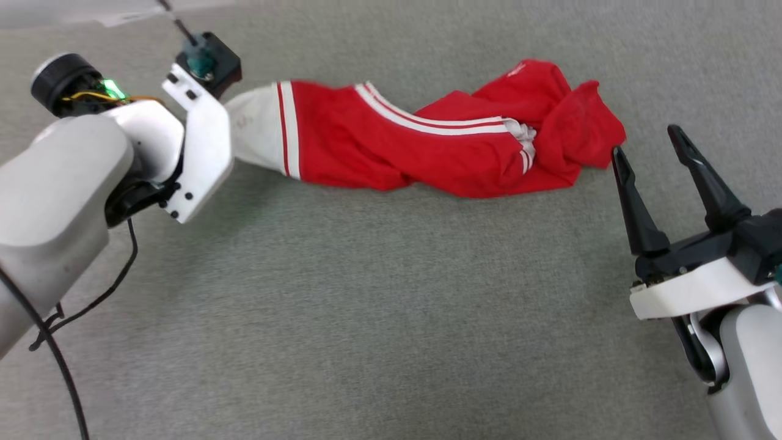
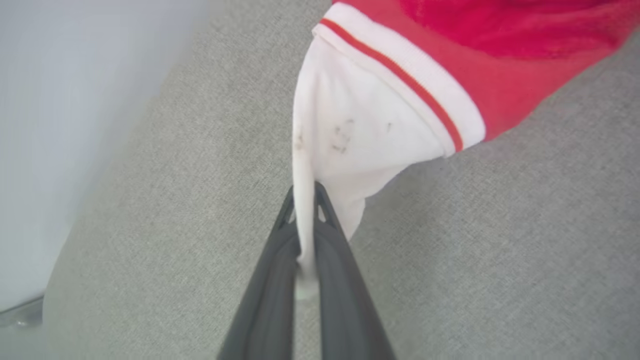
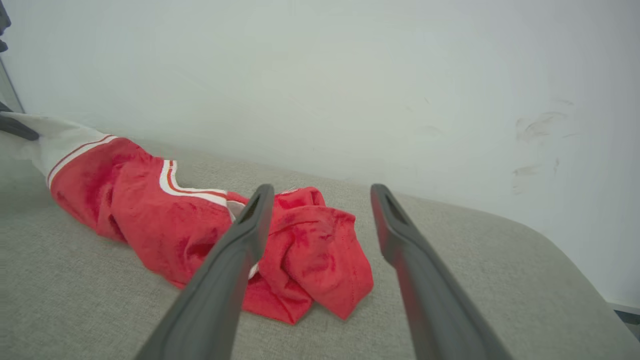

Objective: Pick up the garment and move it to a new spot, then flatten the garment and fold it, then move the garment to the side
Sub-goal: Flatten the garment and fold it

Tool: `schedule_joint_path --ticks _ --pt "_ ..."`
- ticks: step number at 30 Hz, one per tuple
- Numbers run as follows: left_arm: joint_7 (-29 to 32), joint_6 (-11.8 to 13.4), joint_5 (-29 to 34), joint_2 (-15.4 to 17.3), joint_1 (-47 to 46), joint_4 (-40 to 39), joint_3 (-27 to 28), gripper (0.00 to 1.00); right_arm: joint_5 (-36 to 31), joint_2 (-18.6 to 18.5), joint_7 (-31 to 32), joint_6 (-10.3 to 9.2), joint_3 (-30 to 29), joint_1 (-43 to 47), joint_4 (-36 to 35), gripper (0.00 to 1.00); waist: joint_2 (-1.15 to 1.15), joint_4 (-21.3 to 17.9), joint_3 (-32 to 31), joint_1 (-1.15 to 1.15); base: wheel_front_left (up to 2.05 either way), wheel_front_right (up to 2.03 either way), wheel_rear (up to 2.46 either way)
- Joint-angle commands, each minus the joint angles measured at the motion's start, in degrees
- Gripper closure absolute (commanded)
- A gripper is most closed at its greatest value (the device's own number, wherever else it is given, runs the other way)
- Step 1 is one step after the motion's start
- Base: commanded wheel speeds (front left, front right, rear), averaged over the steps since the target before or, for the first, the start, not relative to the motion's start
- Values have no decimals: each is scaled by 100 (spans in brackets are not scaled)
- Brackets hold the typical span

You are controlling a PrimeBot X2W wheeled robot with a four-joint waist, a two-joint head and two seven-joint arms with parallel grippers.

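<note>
Red garment (image 1: 427, 146): bunched, not yet flattened or folded.
Left hand (image 2: 305, 192): pinched on sleeve (image 2: 360, 130).
Right hand (image 1: 644, 140): spread, held near garment.

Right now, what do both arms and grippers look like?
Left arm: pale grey rounded shell, white angular wrist bracket, loose black cable, green light. Left gripper and right gripper: two long, tapered dark fingers each. Right arm: grey shell, white base plate.
</note>
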Motion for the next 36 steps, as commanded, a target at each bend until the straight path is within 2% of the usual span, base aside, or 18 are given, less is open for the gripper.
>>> schedule_joint_path --ticks 1,5,12,17,23,24,25,31,36 --pt "-136 4 52 66 -2 25 -6 100 21 1 -18 -4 -10 66 5 0 0 147 -162 0 0 0 0" --pt "-918 85 272 312 245 72 39 100 29 26 -20 -4 -59 252 17 0 0 307 -400 0 0 0 0" --pt "-1970 623 115 814 1422 -17 54 100 59 91 -20 -4 -156 677 40 0 0 486 -737 0 0 0 0" --pt "-2504 986 -313 899 2555 15 28 100 60 139 -20 -4 -171 929 62 0 0 542 -896 0 0 0 0" --pt "-2700 1060 -843 695 3458 72 -2 100 59 138 -21 -4 -200 1124 80 0 0 612 -1064 0 0 0 0" --pt "-2691 1052 -928 678 3521 65 17 54 59 140 -15 -4 -198 1149 84 0 0 629 -1097 0 0 0 0" --pt "-2716 1026 -990 686 3513 52 64 0 60 137 -7 -4 -191 1171 85 0 0 650 -1134 0 0 0 0" --pt "-2604 981 -1072 933 3002 -346 318 0 83 142 28 -4 -173 1263 54 0 0 738 -1330 0 0 0 0" --pt "-2158 910 -948 1346 2284 -985 528 0 88 166 30 -4 -164 1251 1 0 0 727 -1321 0 0 0 0"
